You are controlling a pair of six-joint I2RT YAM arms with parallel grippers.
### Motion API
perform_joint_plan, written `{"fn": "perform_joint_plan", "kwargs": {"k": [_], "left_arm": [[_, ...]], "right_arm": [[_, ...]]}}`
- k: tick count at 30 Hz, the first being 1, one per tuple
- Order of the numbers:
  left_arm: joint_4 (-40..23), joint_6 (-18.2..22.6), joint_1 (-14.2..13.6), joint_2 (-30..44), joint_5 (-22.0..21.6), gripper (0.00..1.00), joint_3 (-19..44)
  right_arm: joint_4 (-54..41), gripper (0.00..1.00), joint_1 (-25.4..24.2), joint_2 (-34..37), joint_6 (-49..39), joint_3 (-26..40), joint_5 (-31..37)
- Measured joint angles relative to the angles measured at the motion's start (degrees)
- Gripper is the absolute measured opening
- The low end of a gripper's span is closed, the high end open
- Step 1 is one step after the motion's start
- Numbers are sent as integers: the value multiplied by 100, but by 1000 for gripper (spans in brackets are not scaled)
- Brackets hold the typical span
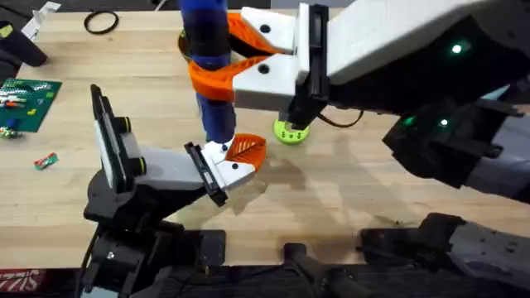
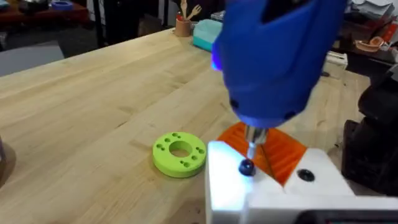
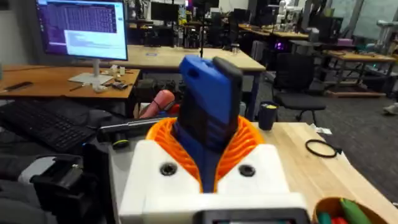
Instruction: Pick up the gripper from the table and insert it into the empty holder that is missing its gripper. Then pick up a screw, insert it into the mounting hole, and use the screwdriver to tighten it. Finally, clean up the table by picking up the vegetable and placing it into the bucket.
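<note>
My left gripper is the white holder (image 1: 222, 169) with a black clamp plate, low over the table's middle. The orange ribbed gripper (image 1: 246, 150) (image 2: 273, 151) sits in it. A dark screw (image 2: 247, 167) stands in the holder's (image 2: 227, 186) mounting hole. The blue screwdriver (image 1: 209, 50) (image 2: 280, 56) stands upright with its bit on that screw. My right gripper (image 1: 214, 60) (image 3: 208, 134) is shut on the screwdriver (image 3: 208, 106), its orange fingers (image 3: 249, 146) wrapped around the body. The tan-rimmed bucket (image 3: 324, 205) holds green and red things; I cannot tell whether one is the vegetable.
A lime-green disc with holes (image 1: 291, 132) (image 2: 179, 153) lies just right of the holder. A black ring (image 1: 101, 23) lies at the far left, with a green board (image 1: 29, 103) and a small wrapped piece (image 1: 45, 161) near the left edge.
</note>
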Motion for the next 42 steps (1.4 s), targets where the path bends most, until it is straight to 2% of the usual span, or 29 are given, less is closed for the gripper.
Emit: {"fn": "perform_joint_plan", "kwargs": {"k": [42], "left_arm": [[-11,-87,-4,26,31,11,0]], "right_arm": [[-274,62,13,120,111,7,56]]}}
